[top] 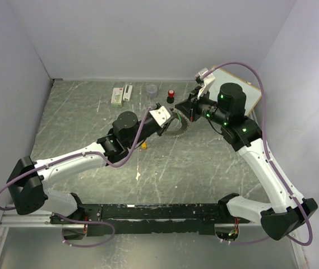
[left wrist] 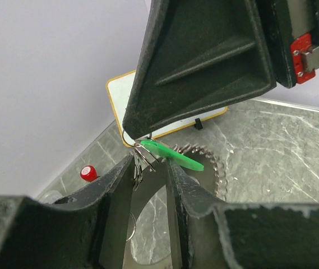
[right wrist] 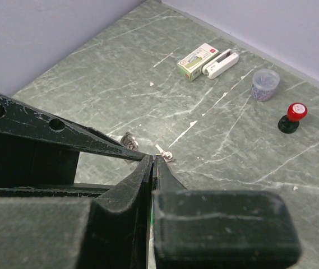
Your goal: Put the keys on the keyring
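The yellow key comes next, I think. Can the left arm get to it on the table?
Probably yes. The yellow key lies uncovered on the table beside the left arm. But the left pincer is up at the green key, so it must turn back first.

The marbled stone-pattern tabletop [top: 204,168] is grey-green with irregular white veining. The bright green flat key [left wrist: 176,157] contrasts with the silvery toothed metal keyring [left wrist: 215,167]. The small round knob [right wrist: 292,116] has a red cap on a black base.
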Robot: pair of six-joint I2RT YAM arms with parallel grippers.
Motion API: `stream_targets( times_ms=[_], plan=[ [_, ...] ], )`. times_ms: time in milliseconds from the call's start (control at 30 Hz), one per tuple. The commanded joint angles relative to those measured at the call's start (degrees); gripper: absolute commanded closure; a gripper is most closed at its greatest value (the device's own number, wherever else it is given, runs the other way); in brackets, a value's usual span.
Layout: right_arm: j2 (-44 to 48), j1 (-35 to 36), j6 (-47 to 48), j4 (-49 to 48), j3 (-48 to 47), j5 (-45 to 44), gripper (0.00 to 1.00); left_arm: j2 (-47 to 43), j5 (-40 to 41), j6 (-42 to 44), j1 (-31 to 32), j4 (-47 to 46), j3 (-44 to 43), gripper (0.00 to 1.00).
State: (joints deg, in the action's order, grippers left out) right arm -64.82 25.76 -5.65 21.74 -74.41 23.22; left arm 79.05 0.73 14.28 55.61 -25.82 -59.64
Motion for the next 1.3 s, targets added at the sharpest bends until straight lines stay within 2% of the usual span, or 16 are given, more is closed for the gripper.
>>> stream_targets(
  times_ms=[0,300,467,600,767,900,1067,1267],
  plan=[
    [0.6,-0.1,-0.8,-2.5,-0.9,1.0,1.00,0.7,-0.7,-0.8,0.1,-0.2,-2.7,0.61],
    [0.8,-0.1,-1.4,-3.1,-0.4,1.7,1.00,1.2,1.0,-0.8,0.0,-1.5,-3.0,0.64],
    [0.9,-0.1,-1.5,-3.2,0.0,1.9,1.00,1.8,2.1,-1.1,0.0,-1.0,-3.8,0.74],
    [1.0,-0.1,-1.6,-3.1,0.3,2.1,1.00,1.7,2.4,-1.4,0.1,-1.3,-3.8,0.77],
    [1.1,-0.1,-1.5,-3.1,0.5,1.9,1.00,1.7,3.3,-1.5,0.0,-1.2,-4.0,0.93],
    [1.0,-0.1,-1.9,-2.6,0.5,1.0,1.00,1.0,4.1,-1.5,0.0,-3.5,-2.5,0.93],
    [0.7,-0.1,-2.2,-2.0,1.2,-0.7,1.00,-2.8,4.7,-1.5,0.0,-13.0,4.3,0.93],
    [0.2,-0.2,-2.9,-3.5,2.9,-0.4,1.00,-5.7,5.6,-1.2,0.0,-19.2,8.3,0.93]
  ],
)
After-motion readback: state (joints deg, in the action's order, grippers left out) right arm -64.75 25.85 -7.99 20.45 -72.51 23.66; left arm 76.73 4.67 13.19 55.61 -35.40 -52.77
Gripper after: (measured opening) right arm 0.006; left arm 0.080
